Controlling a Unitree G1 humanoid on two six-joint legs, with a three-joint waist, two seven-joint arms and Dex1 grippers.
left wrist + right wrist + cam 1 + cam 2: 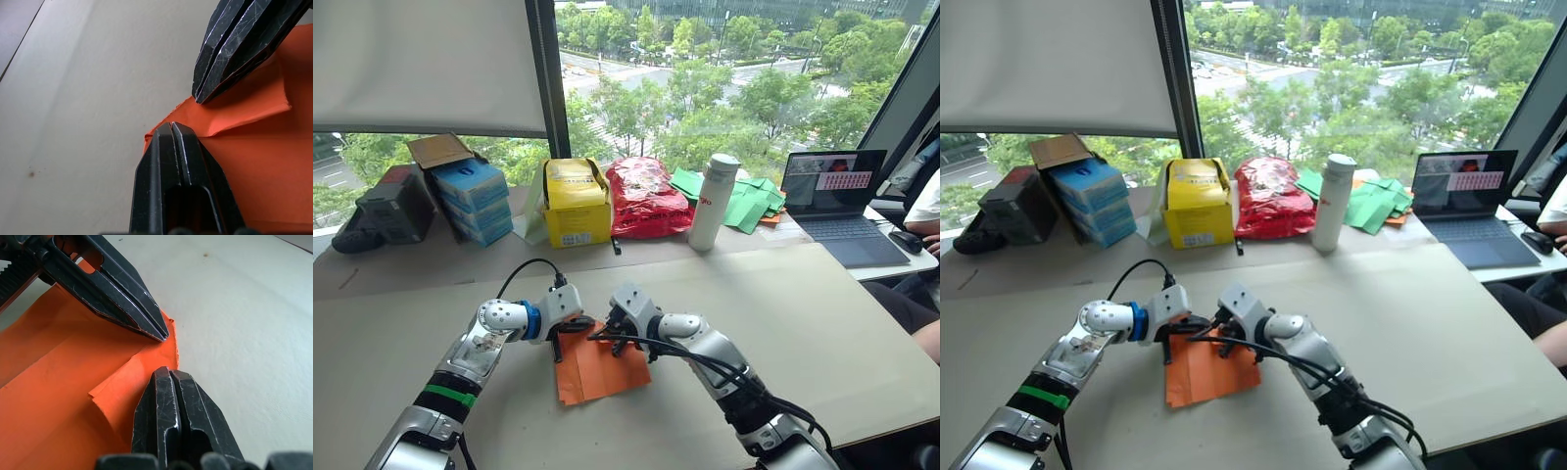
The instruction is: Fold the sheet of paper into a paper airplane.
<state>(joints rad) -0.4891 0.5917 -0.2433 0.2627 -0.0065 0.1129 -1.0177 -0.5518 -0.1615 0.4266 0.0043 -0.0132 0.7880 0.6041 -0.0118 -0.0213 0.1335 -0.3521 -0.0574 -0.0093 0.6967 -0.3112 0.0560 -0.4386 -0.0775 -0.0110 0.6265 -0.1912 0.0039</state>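
Note:
The sheet of paper (597, 370) is bright orange and lies flat on the pale table (822, 323) in front of me, with crease lines and a small flap (128, 382) turned up near its far corner. Both grippers meet at that far corner. My left gripper (578, 326) is shut, its tip (171, 128) resting on the corner's edge. My right gripper (607, 333) is also shut, its tip (168, 373) pressed on the paper a finger's width from the left one. Neither holds the paper between its fingers.
Along the table's far side stand blue boxes (470, 201), a yellow box (576, 201), a red plastic bag (646, 196), a white bottle (713, 201), green paper sheets (744, 201) and an open laptop (837, 196). A person's arm (925, 211) shows at the right edge.

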